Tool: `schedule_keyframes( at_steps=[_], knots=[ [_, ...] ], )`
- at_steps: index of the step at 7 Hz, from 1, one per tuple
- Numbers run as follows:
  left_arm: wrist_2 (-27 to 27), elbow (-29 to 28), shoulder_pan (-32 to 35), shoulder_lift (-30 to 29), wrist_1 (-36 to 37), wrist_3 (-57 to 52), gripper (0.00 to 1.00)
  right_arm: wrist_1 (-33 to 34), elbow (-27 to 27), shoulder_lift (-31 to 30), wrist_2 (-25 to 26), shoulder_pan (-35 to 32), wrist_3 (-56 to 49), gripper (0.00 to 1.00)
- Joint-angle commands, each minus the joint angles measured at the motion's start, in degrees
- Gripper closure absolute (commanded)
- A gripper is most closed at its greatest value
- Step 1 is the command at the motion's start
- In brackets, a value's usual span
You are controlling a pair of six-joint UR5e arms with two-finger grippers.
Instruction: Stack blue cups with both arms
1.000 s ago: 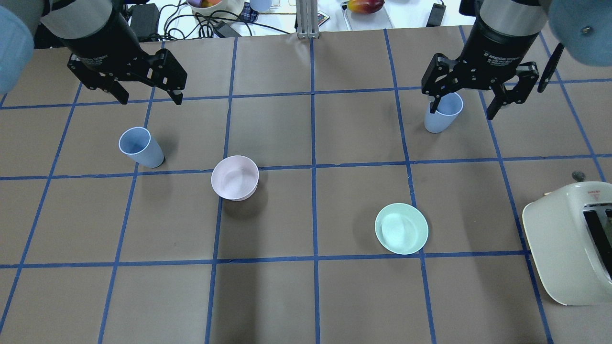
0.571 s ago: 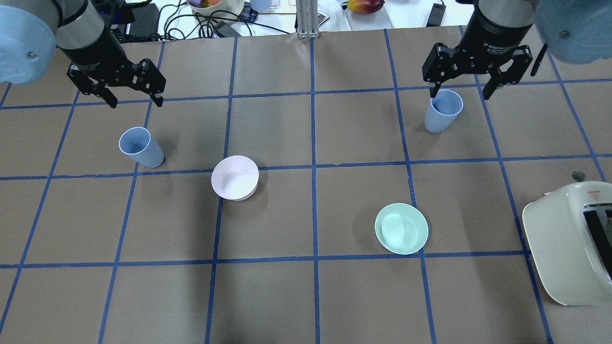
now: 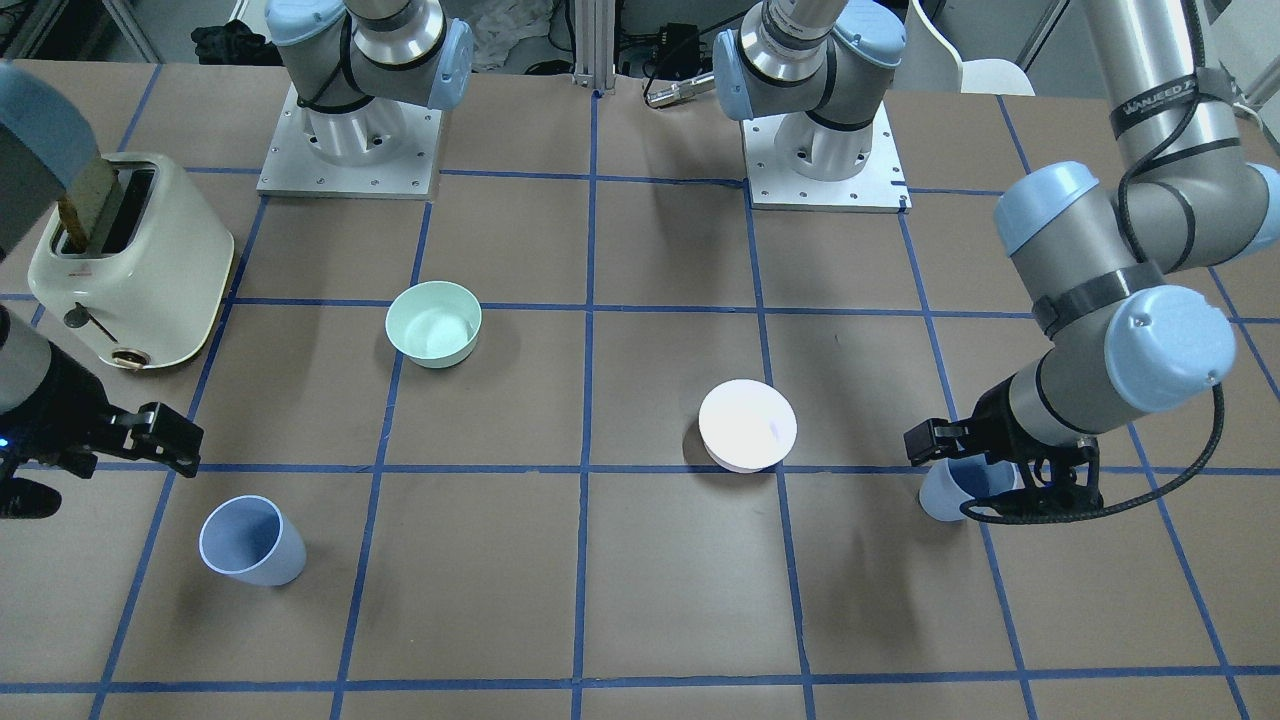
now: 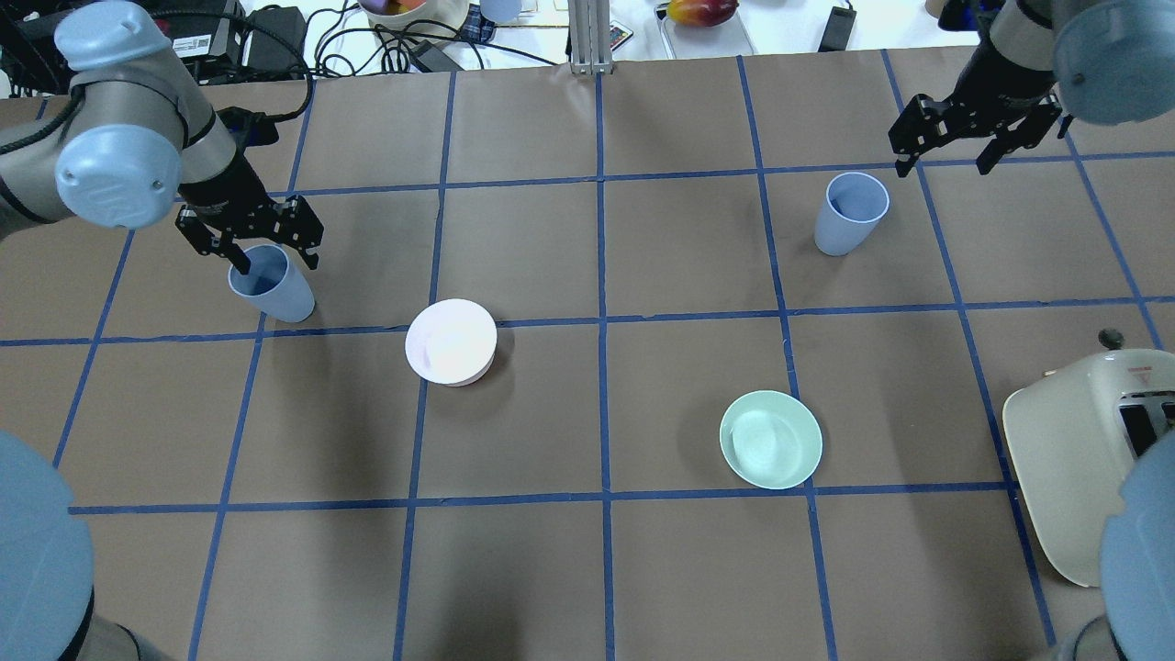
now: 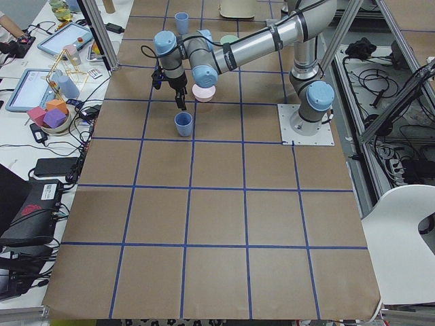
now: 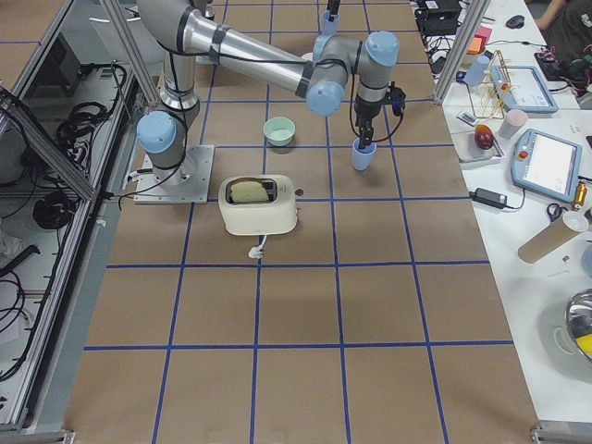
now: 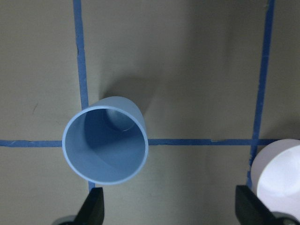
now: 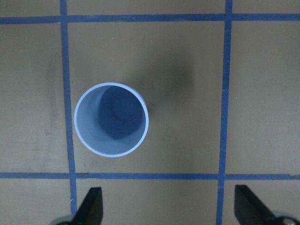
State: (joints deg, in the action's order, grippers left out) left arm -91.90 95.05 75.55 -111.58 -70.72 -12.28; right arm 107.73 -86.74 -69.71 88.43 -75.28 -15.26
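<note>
One blue cup (image 4: 272, 286) stands upright at the left, and also shows in the left wrist view (image 7: 105, 140). My left gripper (image 4: 275, 264) hangs open just above its rim, the cup nearer one finger (image 7: 92, 208). The other blue cup (image 4: 852, 216) stands upright at the far right, and also shows in the right wrist view (image 8: 111, 119). My right gripper (image 4: 943, 165) is open and empty, above and beside that cup, not touching it. In the front view the left gripper (image 3: 1000, 472) partly covers its cup (image 3: 943, 492).
A pale pink bowl (image 4: 451, 341) sits right of the left cup. A mint-green bowl (image 4: 770, 439) sits in the middle right. A cream toaster (image 4: 1074, 459) stands at the right edge. Cables and clutter lie beyond the far table edge.
Both grippers have dropped lower. The left one moved onto the left cup. The right one shifted right, off the right cup's rim. Cups and bowls have not moved.
</note>
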Motion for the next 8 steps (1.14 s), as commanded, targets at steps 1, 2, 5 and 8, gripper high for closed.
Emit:
schedule_keyframes(
  at_steps=[1, 2, 5, 8],
  knots=[
    [-1.09, 1.81, -0.14, -1.45, 3.66, -0.02, 0.86, 7.63, -0.10, 4.49, -0.10, -0.56, -0.30, 0.00],
    [-1.09, 1.72, 0.03, -1.45, 3.74, 0.07, 1.00, 8.02, -0.01, 5.54, -0.10, -0.57, -0.29, 0.00],
    [-1.00, 0.14, 1.17, -1.63, 5.40, -1.24, 1.00, 7.76, -0.27, 8.45, -0.10, -0.65, -0.65, 0.00],
    [-0.65, -11.00, 19.05, -2.58, 1.30, 11.93, 1.00, 7.85, -0.19, 10.03, -0.10, -0.65, -0.65, 0.25]
  ],
)
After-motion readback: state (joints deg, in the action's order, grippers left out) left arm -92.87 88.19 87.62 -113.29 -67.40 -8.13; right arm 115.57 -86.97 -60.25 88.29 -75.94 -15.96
